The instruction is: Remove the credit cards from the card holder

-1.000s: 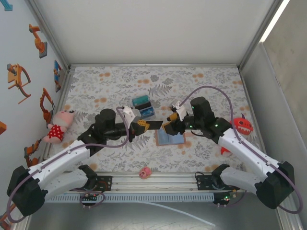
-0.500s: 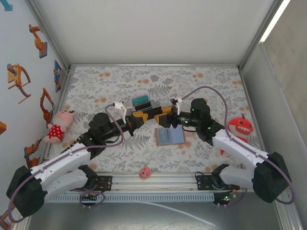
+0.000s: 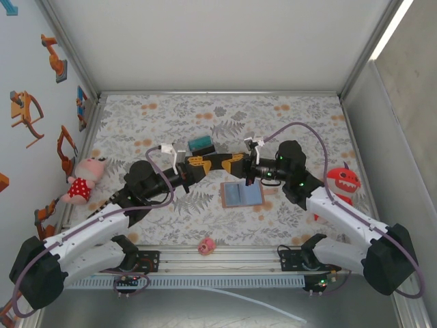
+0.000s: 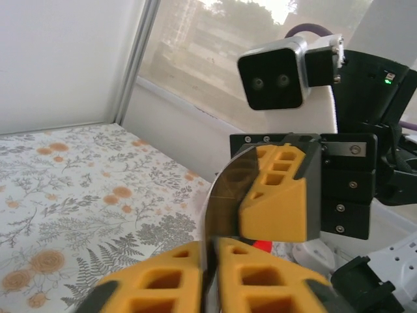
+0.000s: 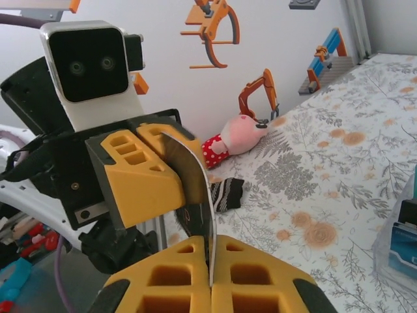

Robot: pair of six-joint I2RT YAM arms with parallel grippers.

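My left gripper point(image 3: 196, 164), jaws narrow, pinches one end of a thin dark plastic credit card point(image 4: 225, 192) in mid-air over the tabletop's middle; a clear plastic case with a teal part stands toward the far edge; my right gripper point(image 5: 212, 251) clamps the dark card's other end; the open tan-brown leather card holder point(image 3: 242, 195) lies flat below, right of centre; I cannot tell whether its pale blue pockets hold more.

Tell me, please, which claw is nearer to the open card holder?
Right. The right claw hangs just past the far edge of the card holder; the left claw sits farther left, both pinching one dark credit card.
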